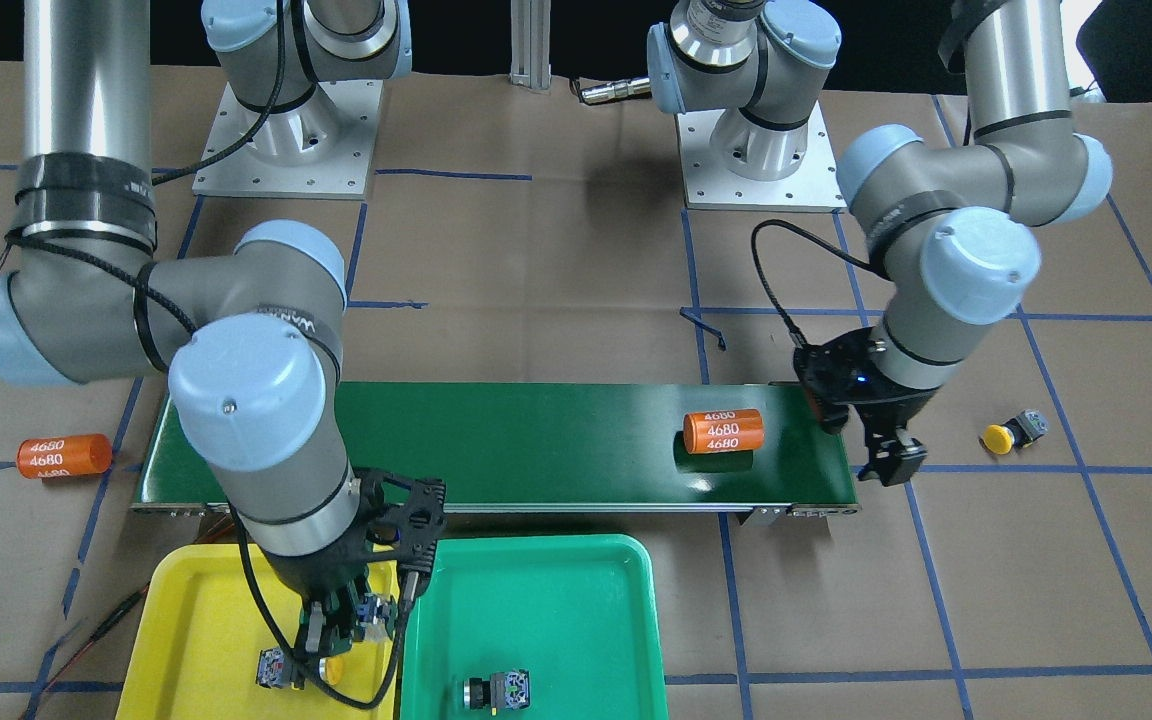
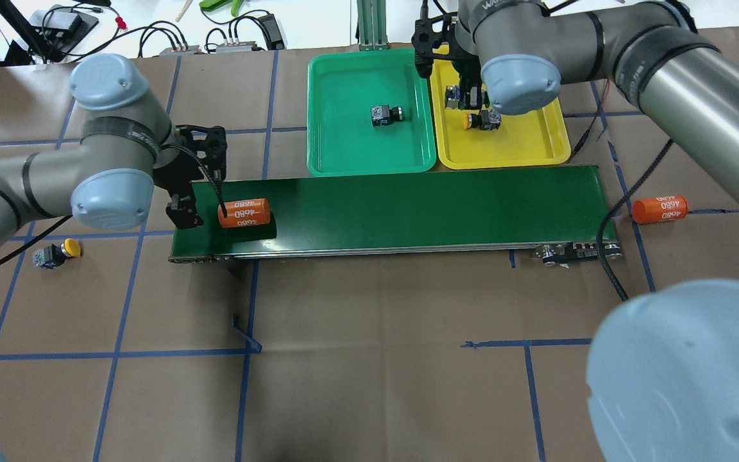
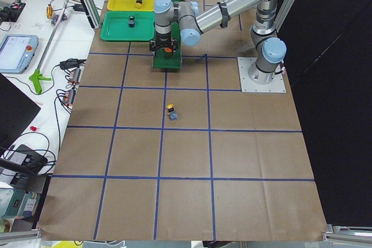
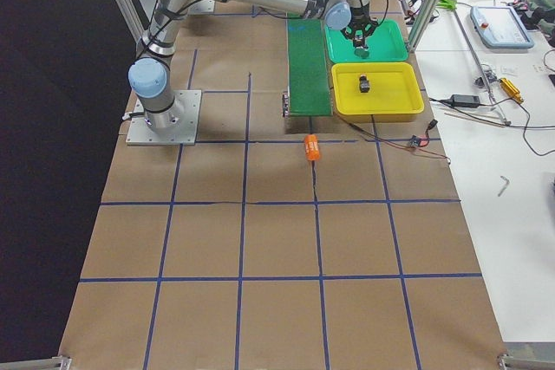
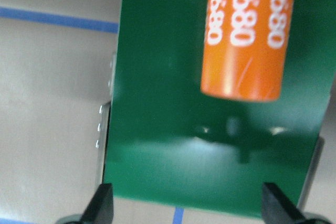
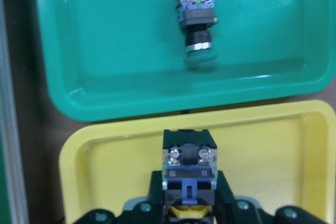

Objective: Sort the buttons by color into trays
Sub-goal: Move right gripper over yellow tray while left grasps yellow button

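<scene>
Yellow sorting is judged half done: one yellow button is laid in the yellow tray beyond the conveyor belt, and a second button is clamped in the right claw above that tray. The green button is laid in the green tray. The last button is left on the bench past the belt's end, over which the left claw is held wide open and empty.

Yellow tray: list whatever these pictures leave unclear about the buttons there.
- Held black-and-grey push-button in the right hand: cap colour unsure; the wrist view shows only a yellow sliver under its body.
- Whether it touches the square yellow plastic tray: hidden by the hand in the front view, by the arm overhead.
- Second button lying there: absent from the wrist view; tiny in side views.
</scene>
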Robot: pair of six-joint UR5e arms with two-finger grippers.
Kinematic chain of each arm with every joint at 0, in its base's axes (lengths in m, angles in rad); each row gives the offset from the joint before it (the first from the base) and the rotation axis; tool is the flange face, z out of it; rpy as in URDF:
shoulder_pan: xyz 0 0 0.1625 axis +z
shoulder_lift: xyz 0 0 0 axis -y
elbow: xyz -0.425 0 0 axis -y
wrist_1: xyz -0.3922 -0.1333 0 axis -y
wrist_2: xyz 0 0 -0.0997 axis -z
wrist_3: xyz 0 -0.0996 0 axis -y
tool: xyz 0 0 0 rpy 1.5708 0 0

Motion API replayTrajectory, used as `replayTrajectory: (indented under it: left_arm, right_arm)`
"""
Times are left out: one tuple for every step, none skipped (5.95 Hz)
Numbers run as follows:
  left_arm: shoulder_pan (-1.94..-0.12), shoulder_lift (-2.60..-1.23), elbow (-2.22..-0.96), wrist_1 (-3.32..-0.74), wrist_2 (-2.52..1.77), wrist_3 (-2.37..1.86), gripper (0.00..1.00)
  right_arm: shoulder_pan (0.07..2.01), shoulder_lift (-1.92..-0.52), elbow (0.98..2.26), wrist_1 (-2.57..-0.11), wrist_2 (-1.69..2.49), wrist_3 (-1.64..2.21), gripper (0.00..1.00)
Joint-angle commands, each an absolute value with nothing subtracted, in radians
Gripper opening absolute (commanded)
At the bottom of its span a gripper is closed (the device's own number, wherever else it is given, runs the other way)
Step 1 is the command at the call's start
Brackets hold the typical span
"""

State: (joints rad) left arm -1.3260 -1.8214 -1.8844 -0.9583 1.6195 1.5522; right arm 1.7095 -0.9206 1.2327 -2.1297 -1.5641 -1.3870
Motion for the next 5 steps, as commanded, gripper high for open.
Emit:
replayTrajectory:
  left_arm:
    - [-1.084,-1.839,-1.882,-0.959,1.594,1.557,0.98]
    - [-0.996,-1.862,-1.881,-0.942,1.595,1.581,0.98]
    - [-0.941,-1.893,-1.862,-0.94,1.592,1.685,0.98]
    - [-0.89,-1.926,-1.849,-0.94,1.592,1.783,0.97]
    - [-0.862,-1.957,-1.842,-0.921,1.591,1.875,0.96]
  right_arm:
    - [1.727,-0.742,1.054,-2.129,-1.449,-1.359,0.1]
    - [1.764,-0.729,1.054,-2.132,-1.401,-1.27,0.14]
    - [1.811,-0.732,1.054,-2.128,-1.401,-1.167,0.51]
    - [1.812,-0.747,1.055,-2.076,-1.411,-1.154,1.0]
    - [1.81,-0.796,1.054,-1.965,-1.423,-1.164,1.0]
